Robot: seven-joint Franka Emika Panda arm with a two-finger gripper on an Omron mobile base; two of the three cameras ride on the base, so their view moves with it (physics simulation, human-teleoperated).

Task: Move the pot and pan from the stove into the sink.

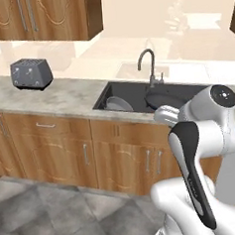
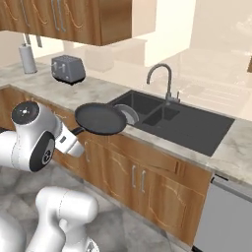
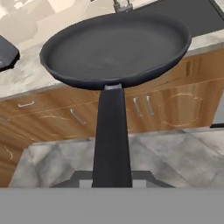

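My gripper (image 2: 75,133) is shut on the long black handle of the pan (image 2: 101,119), a shallow dark-grey frying pan held level in front of the counter edge, just left of the sink (image 2: 197,127). In the hand view the pan (image 3: 116,52) lies straight ahead, its handle running down into the gripper (image 3: 112,178). From the left base view the pan (image 1: 164,100) shows over the sink (image 1: 130,91), behind my arm. The grey pot (image 1: 118,104) sits in the sink's left basin; the pan partly hides the pot (image 2: 131,114). The stove is out of view.
A curved metal faucet (image 2: 165,78) stands behind the sink. A grey toaster (image 1: 32,73) sits on the counter to the left, with a paper-towel roll (image 2: 28,58) beyond it. Wooden cabinets (image 1: 43,15) hang above. A grey dishwasher front (image 2: 227,216) is at the right.
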